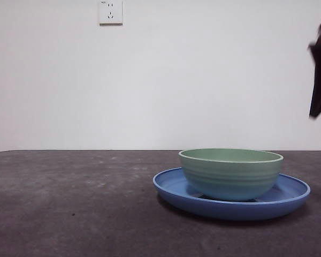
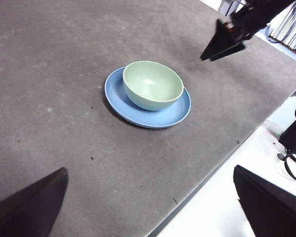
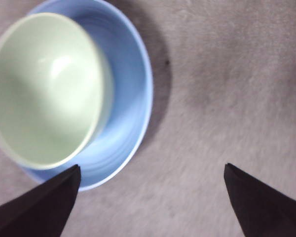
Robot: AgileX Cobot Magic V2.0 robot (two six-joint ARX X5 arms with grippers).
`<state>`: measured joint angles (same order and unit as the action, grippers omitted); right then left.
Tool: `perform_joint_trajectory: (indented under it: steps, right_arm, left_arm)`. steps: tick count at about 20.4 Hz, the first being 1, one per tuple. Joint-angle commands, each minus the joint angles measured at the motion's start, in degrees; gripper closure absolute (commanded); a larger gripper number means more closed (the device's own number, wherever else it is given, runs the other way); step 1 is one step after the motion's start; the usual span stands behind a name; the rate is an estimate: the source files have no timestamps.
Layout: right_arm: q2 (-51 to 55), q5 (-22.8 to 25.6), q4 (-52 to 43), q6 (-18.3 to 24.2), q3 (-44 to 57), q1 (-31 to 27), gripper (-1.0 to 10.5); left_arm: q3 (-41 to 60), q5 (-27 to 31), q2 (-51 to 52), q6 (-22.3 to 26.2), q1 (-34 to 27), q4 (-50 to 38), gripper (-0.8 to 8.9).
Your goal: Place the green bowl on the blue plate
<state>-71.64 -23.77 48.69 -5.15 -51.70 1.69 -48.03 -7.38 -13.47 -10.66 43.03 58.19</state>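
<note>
One green bowl [image 1: 231,172]: round, ridged sides, pale smooth inside, sits upright on blue plate [image 1: 174,188]. One blue plate: wide, shallow, shiny, raised rim, on rough grey table [image 1: 69,203]. Right gripper [image 3: 150,197]: jaws wide apart, holds nothing, up beside plate. Left gripper [image 2: 150,207]: jaws wide apart, holds nothing, well apart from plate.

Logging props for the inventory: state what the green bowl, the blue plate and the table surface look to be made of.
Green bowl: matte moulded plastic or melamine, soft sheen, ridged outside.
Blue plate: glossier, likely plastic or glazed ceramic; the bowl reflects in it.
Table surface: grey felt-like mat, mottled and dull.
</note>
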Motion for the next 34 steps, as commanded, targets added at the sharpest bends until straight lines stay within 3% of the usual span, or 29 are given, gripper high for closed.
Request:
perform_joint_trajectory:
  steps: [1, 4, 7, 9, 16, 23, 34]
  right_arm:
    - [-5.49, -0.37, -3.39, 2.60, -0.87, 0.00, 5.0]
    - [-11.19, -1.51, -8.04, 2.99, -0.87, 0.07, 5.8]
    - [-15.54, -5.03, -12.07, 2.89, -0.87, 0.07, 6.0]
    - [-17.62, -5.14, -13.90, 2.82, -0.87, 0.57, 6.6]
    - [-22.40, -6.40, -17.92, 2.40, -0.87, 3.98, 7.1]
    - [-24.20, -5.20, -19.12, 0.59, -0.87, 5.42, 9.3]
    - [-23.32, -6.34, -14.51, -0.63, -5.25, 5.42, 9.4]
  left_arm:
    - [-0.77, -0.13, 0.11, -0.37, 0.50, -0.70, 2.51]
    - [-0.77, -0.13, 0.11, -0.37, 0.50, -0.70, 2.51]
    - [-0.77, -0.13, 0.11, -0.37, 0.50, -0.70, 2.51]
    - [-0.77, -0.13, 0.11, -0.37, 0.50, -0.74, 2.51]
    - [-0.77, -0.13, 0.11, -0.37, 0.50, -0.83, 2.51]
    - [-0.77, -0.13, 0.11, -0.37, 0.50, -0.83, 2.51]
    - [-0.77, -0.13, 0.11, -0.37, 0.50, -0.83, 2.51]
